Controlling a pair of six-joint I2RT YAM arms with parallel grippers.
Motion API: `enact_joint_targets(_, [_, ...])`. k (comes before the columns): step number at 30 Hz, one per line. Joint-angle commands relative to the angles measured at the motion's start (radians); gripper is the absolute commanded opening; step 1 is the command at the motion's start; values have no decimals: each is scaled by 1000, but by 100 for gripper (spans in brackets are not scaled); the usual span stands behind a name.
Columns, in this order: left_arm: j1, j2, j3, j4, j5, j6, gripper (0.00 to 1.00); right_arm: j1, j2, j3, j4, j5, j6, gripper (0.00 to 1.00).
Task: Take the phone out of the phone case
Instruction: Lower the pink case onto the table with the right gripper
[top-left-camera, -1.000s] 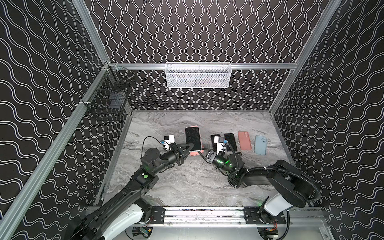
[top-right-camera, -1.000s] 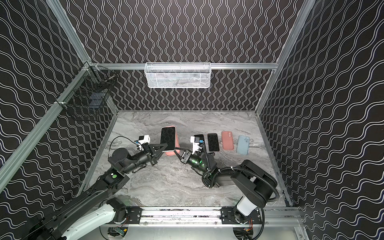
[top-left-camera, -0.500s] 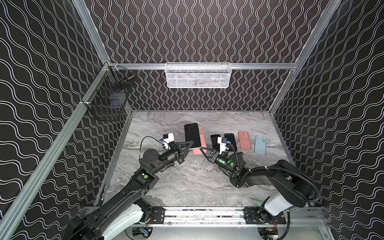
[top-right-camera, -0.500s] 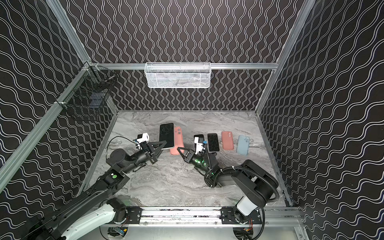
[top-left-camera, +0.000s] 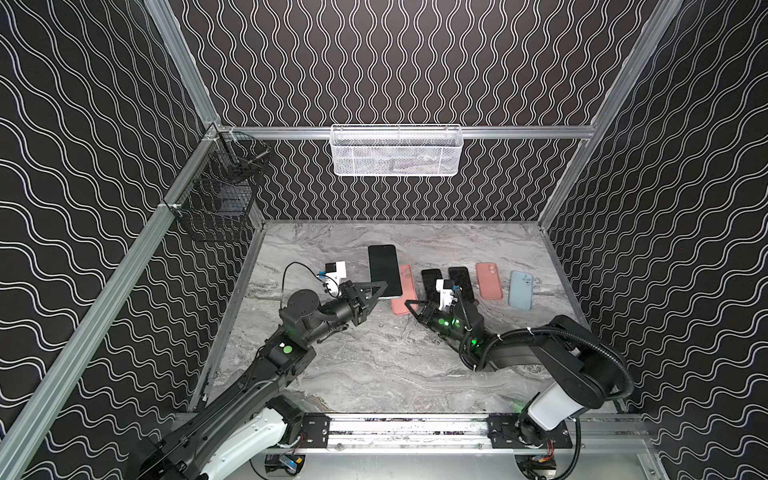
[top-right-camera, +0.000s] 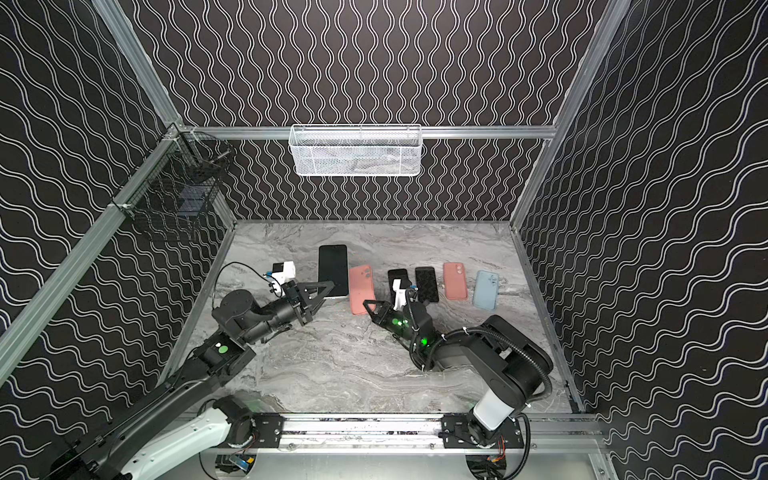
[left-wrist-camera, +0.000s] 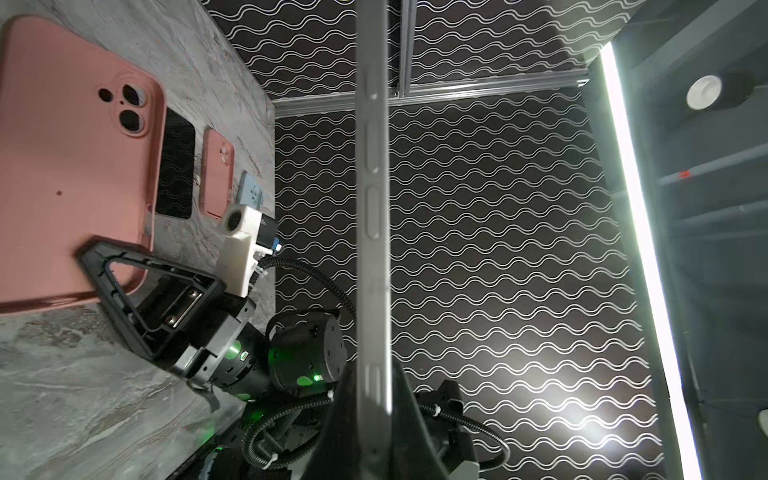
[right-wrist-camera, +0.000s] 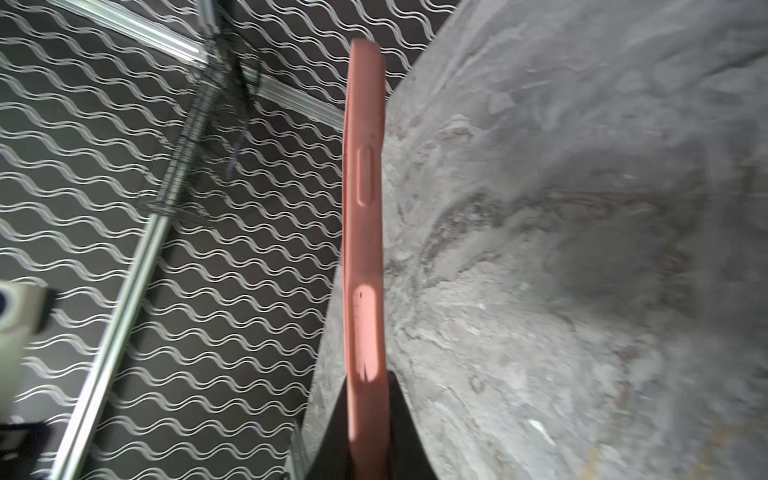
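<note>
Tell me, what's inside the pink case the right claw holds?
The pink case shows only its back and side; its inside is hidden. The phone is out, in the left gripper.

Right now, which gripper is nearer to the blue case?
Right. In a top view the right gripper, shut on the pink case, is a few items left of the blue case; the left gripper, holding the phone, is further left.

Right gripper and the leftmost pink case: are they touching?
Touching. In the right wrist view the right gripper is shut on the pink case, seen edge-on.
</note>
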Motion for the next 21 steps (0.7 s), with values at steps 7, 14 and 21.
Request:
enact_joint_targets(7, [55, -19, -41, -14, 20, 49, 0, -27, 92, 52, -110, 30, 5, 10])
enact_joint_targets(14, [81, -41, -45, -65, 27, 86, 0, -41, 140, 84, -151, 36, -13, 15])
enact_joint_targets(21, [113, -63, -64, -94, 34, 101, 0, -57, 165, 117, -218, 39, -36, 25])
